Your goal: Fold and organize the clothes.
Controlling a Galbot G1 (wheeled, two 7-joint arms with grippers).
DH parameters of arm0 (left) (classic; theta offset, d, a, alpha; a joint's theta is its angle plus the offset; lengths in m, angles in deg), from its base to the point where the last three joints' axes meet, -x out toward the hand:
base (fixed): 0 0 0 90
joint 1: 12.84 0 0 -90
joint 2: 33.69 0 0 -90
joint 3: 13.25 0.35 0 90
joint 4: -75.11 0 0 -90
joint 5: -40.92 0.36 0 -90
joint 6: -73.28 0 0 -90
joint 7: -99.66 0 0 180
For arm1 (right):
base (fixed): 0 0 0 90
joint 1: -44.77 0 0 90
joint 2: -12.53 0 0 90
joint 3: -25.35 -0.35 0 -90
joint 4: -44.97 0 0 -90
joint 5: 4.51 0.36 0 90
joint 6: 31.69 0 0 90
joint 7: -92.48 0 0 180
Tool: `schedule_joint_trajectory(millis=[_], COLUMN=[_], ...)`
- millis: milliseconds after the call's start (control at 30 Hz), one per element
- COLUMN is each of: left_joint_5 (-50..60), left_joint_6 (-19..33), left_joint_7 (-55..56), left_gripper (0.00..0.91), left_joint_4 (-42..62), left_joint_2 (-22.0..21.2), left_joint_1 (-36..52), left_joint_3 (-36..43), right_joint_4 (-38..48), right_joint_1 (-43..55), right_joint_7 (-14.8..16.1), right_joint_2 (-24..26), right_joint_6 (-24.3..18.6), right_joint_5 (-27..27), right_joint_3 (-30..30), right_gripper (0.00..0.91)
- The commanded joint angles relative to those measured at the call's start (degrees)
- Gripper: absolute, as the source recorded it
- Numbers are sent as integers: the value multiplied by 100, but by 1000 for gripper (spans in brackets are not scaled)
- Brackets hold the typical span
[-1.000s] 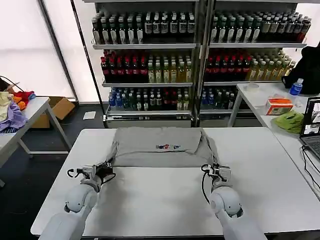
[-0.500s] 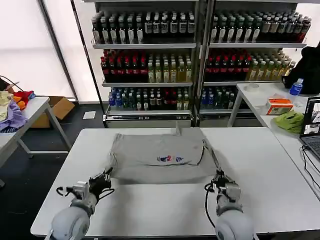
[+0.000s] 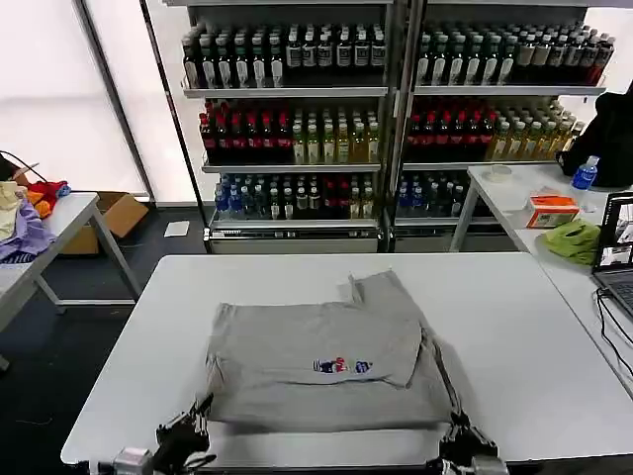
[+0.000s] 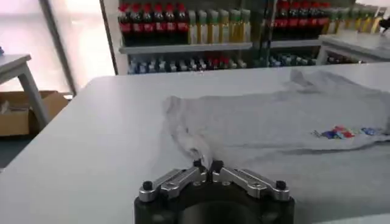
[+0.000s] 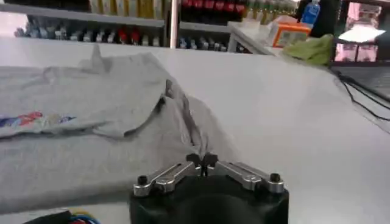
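Observation:
A grey shirt [image 3: 326, 361] lies spread on the white table [image 3: 554, 327], with its small multicoloured print [image 3: 341, 366] facing up and a folded layer on top. My left gripper [image 3: 188, 433] is at the shirt's near left corner and is shut on a pinch of its fabric [image 4: 198, 146]. At the near right corner my right gripper [image 3: 457, 435] is shut on the cloth too. In the left wrist view the left gripper [image 4: 207, 165] has grey fabric rising from its tips. The right wrist view shows a ridge of shirt [image 5: 183, 115] running into the right gripper [image 5: 201, 159].
Shelves of bottles [image 3: 386, 129] stand behind the table. A side table on the right holds a lime-green cloth [image 3: 574, 240], an orange box [image 3: 552, 210] and a laptop [image 3: 615, 252]. A left side table [image 3: 59, 213] carries coloured fabrics. A cardboard box [image 3: 114, 213] is on the floor.
Both grippers have drawn back toward the table's near edge, dragging the shirt with them. The shirt now lies nearer me than a second ago.

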Motion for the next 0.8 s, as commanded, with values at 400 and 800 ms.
schedule_joint_trajectory(millis=[400, 800], left_joint_5=[17, -261], left_joint_6=[-233, -325], left_joint_7=[-29, -210], left_gripper=[907, 907], left_joint_4=[-1051, -1312], left_joint_2=[-212, -731], left_joint_1=[-604, 489], left_joint_3=[-151, -236], right_joint_4=[-864, -733], right_joint_1=[-751, 697], right_joint_7=[-217, 378], right_joint_2=[105, -299], right_joint_6=[-297, -609], right_joint_5=[-507, -360], right_joint_3=[-170, -857], right_gripper=[907, 907])
